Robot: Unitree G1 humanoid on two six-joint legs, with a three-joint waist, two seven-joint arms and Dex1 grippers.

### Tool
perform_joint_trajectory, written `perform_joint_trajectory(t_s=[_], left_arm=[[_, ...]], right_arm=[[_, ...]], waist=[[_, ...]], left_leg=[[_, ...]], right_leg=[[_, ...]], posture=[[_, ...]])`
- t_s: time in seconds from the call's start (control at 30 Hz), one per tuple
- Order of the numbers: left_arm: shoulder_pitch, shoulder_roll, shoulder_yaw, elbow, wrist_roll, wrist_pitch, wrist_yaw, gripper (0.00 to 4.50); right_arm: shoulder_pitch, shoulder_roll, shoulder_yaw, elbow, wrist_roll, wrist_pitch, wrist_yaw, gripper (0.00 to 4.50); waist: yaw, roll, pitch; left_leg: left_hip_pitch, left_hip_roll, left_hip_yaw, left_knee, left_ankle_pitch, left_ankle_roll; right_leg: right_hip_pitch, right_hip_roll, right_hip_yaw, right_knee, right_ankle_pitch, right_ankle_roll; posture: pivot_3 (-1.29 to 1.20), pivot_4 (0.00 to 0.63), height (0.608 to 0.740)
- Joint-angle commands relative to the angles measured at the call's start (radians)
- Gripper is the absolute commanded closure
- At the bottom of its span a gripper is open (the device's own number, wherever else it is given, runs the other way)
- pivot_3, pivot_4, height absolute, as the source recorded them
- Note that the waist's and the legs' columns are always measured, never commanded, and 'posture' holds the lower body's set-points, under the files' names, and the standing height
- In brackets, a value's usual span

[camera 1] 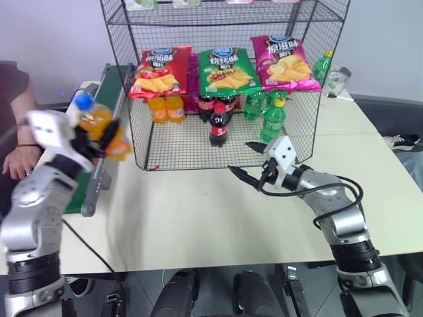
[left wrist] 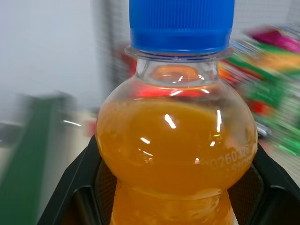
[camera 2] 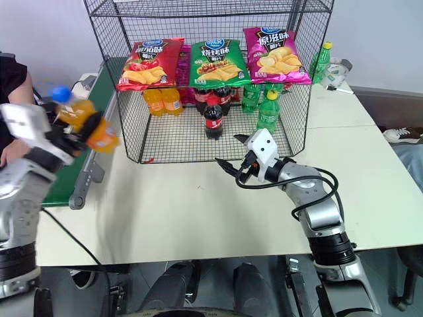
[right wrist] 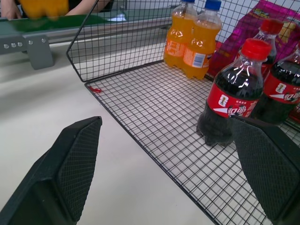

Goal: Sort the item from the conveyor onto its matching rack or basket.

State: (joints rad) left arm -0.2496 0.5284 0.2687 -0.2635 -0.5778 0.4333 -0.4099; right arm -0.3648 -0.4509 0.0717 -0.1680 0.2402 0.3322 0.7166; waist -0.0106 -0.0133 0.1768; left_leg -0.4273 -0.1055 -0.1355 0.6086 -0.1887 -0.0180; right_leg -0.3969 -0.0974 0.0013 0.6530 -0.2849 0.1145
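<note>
One small clear plastic bottle of orange soda with a blue cap sits clamped, tilted, in the left claw, above the green conveyor, the black wire-mesh rack lying to its right, while the right claw hangs open before the rack.

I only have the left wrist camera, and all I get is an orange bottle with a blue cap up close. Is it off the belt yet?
Observer: Yes. The left gripper holds the orange soda bottle in the air, tilted, above the near end of the conveyor.
Operator: Where do the matching bottles sit?
Observer: Two orange soda bottles stand on the bottom tier of the wire rack, at its left side, below a red chip bag.
Operator: Is the right arm in the way?
Observer: The right gripper hangs open before the rack's front, near a cola bottle, not by the orange ones.
</note>
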Motion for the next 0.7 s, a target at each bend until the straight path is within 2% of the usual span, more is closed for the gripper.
perform_joint_trajectory(t_s=[0.03, 0.13, 0.37, 0.7], left_arm=[[-0.041, -0.030, -0.085, 0.030, 0.109, -0.038, 0.031, 1.83], [-0.081, -0.094, -0.125, 0.104, 0.164, -0.090, 0.050, 1.83], [-0.311, -0.262, -0.189, 0.573, 0.340, -0.304, 0.138, 1.83], [-0.559, -0.354, -0.145, 1.097, 0.410, -0.665, 0.177, 1.83]], right_arm=[[-0.004, -0.008, -0.019, -0.053, 0.009, -0.006, -0.007, 0.00], [0.000, -0.006, -0.018, -0.060, 0.010, -0.002, -0.012, 0.00], [0.011, 0.000, -0.014, -0.074, 0.008, 0.003, -0.028, 0.00], [0.032, -0.005, -0.022, -0.112, 0.012, 0.023, -0.049, 0.00]], waist=[[-0.001, 0.000, 0.000], [0.000, 0.000, 0.000], [0.019, 0.000, 0.000], [0.020, -0.001, 0.001]], left_leg=[[0.000, 0.000, 0.000, 0.000, 0.000, 0.000], [0.000, 0.000, 0.000, 0.000, 0.000, 0.000], [0.000, -0.001, 0.000, 0.002, 0.000, 0.000], [-0.001, -0.001, 0.000, 0.002, 0.000, 0.000]], right_leg=[[0.000, 0.000, 0.000, 0.000, 0.000, 0.000], [0.000, 0.001, 0.000, 0.000, 0.000, 0.000], [0.001, 0.000, -0.002, 0.000, 0.000, 0.000], [0.000, 0.001, -0.002, 0.001, 0.000, 0.001]], posture=[[0.00, 0.150, 0.740], [0.00, 0.150, 0.740], [0.00, 0.150, 0.740], [0.00, 0.150, 0.740]])
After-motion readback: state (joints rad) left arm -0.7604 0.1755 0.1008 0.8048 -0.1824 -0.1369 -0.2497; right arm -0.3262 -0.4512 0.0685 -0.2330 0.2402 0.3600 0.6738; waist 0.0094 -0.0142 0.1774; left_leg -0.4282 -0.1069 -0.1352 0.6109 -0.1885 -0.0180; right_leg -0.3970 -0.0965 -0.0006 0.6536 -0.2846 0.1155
